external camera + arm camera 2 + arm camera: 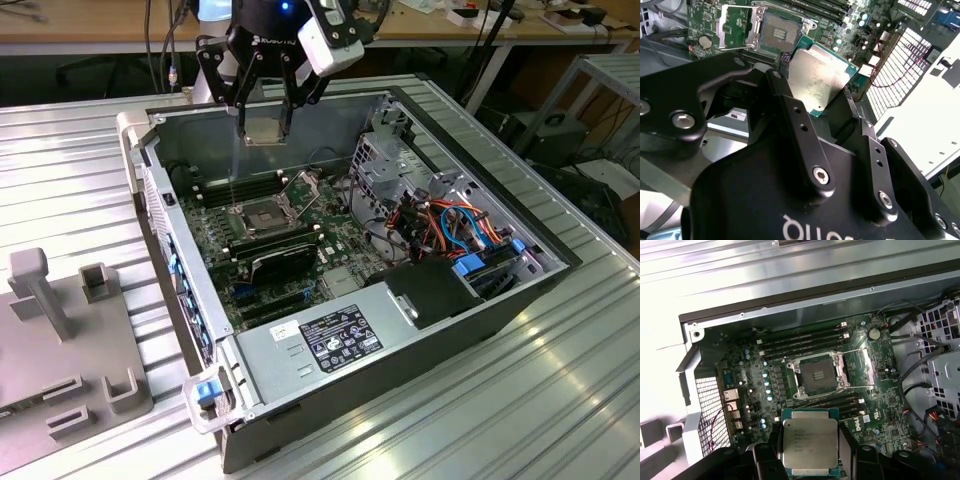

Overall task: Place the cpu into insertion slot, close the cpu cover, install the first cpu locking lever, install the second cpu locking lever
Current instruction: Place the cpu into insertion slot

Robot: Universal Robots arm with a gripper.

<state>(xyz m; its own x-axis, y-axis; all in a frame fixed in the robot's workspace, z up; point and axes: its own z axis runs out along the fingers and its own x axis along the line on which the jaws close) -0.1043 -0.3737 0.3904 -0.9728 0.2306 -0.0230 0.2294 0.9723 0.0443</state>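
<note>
My gripper (263,128) hangs above the open computer case, shut on the cpu (262,131), a flat silvery square chip. In both wrist views the cpu (809,445) (819,82) sits between the black fingers (790,112), clear of the board. The insertion slot (258,216) (817,376) (780,33) lies uncovered on the green board below the chip, its dark centre bare. The cpu cover (860,367) (737,27), a thin silver frame, is swung open beside the slot. Thin wire levers (852,347) stand loose around the socket.
Long black memory slots (805,339) flank the socket. A black card (290,262) lies just in front of it. A power supply (330,338), a drive cage (400,160) and coloured cables (455,218) crowd the exterior view's right. A grey fixture (70,330) stands outside the case.
</note>
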